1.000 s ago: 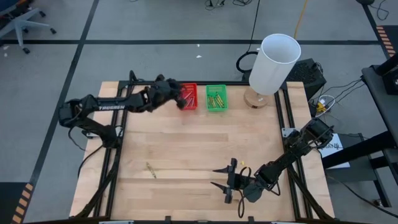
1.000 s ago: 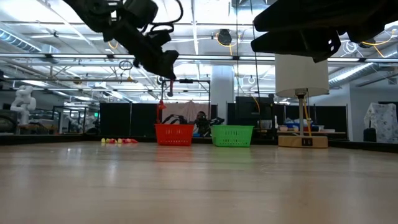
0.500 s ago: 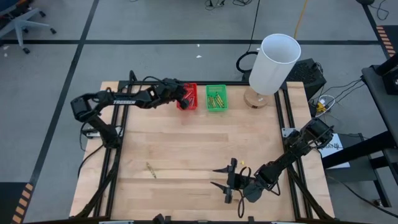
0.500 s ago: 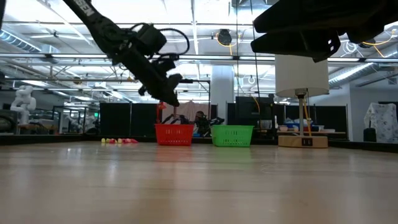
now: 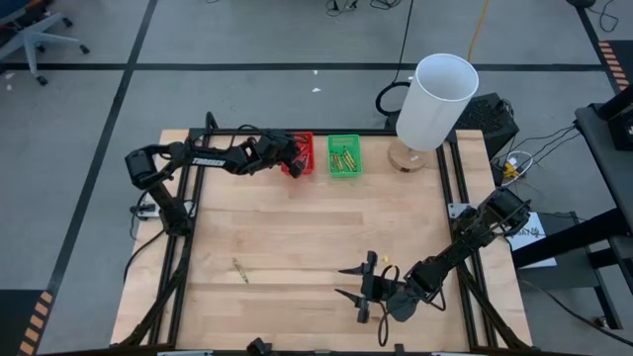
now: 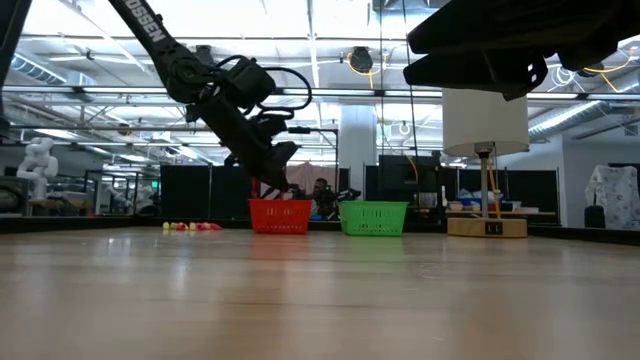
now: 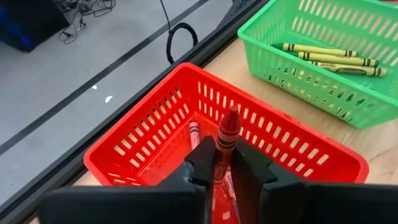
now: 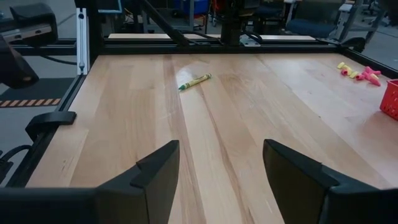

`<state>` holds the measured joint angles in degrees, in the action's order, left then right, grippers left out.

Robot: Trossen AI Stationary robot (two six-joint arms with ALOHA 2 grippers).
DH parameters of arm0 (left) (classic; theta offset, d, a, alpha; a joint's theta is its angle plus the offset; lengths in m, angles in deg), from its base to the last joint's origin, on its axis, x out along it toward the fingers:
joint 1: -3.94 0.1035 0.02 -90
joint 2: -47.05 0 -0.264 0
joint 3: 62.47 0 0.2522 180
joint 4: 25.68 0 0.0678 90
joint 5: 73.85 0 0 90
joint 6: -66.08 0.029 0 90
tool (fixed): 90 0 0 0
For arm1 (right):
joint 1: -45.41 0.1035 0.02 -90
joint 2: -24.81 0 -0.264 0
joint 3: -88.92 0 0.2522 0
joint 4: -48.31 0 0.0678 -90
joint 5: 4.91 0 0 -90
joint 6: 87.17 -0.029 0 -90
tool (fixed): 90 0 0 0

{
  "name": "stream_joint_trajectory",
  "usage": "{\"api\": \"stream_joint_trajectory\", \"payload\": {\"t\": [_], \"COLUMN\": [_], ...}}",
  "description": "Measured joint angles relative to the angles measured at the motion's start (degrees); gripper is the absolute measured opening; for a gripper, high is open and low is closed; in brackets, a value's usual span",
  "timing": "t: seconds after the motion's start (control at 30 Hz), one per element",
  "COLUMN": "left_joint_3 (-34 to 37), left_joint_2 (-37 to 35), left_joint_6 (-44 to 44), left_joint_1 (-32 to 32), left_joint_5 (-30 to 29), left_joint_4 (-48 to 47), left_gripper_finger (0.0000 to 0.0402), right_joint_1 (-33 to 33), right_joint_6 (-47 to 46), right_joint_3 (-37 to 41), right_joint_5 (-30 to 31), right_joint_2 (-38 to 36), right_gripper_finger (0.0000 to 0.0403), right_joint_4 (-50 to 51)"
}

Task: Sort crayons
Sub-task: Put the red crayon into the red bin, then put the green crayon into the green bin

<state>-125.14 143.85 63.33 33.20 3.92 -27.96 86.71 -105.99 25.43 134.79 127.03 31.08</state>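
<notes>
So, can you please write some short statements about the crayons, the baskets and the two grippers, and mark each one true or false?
1. The left gripper holds a red crayon over the red basket. True.
2. The green basket has nothing in it. False: several yellow-green crayons lie inside.
3. One crayon on the table lies outside both baskets. True.
4. The right gripper is shut on a crayon. False: it is open and holds nothing, near the table's front edge.
5. The red basket stands to the right of the green one in the high view. False: it is on the left.
</notes>
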Motion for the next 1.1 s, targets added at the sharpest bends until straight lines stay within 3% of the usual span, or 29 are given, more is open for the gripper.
{"api": "stream_joint_trajectory", "payload": {"t": [0.43, 0.77, 0.9, 1.1], "left_joint_3": [0.00, 0.00, -0.02, -0.02], "left_joint_2": [-0.01, -8.86, -14.56, -21.69], "left_joint_6": [-1.44, -1.42, -2.00, -10.56], "left_joint_1": [-0.57, -4.90, -7.98, -14.82], "left_joint_5": [-0.04, -0.04, -0.03, 1.68], "left_joint_4": [-0.67, -4.56, -15.20, -41.33], "left_gripper_finger": [0.0128, 0.0140, 0.0140, 0.0140], "right_joint_1": [0.00, 0.00, 0.00, 0.09], "right_joint_6": [-0.18, -1.30, -2.67, -3.03], "right_joint_3": [0.00, 0.00, 0.00, 0.00], "right_joint_5": [-0.01, -0.01, -0.01, -0.07], "right_joint_2": [0.00, 0.00, 0.02, 0.02], "right_gripper_finger": [0.0215, 0.0215, 0.0215, 0.0215], "right_joint_4": [0.02, 2.11, 2.86, 2.93]}}
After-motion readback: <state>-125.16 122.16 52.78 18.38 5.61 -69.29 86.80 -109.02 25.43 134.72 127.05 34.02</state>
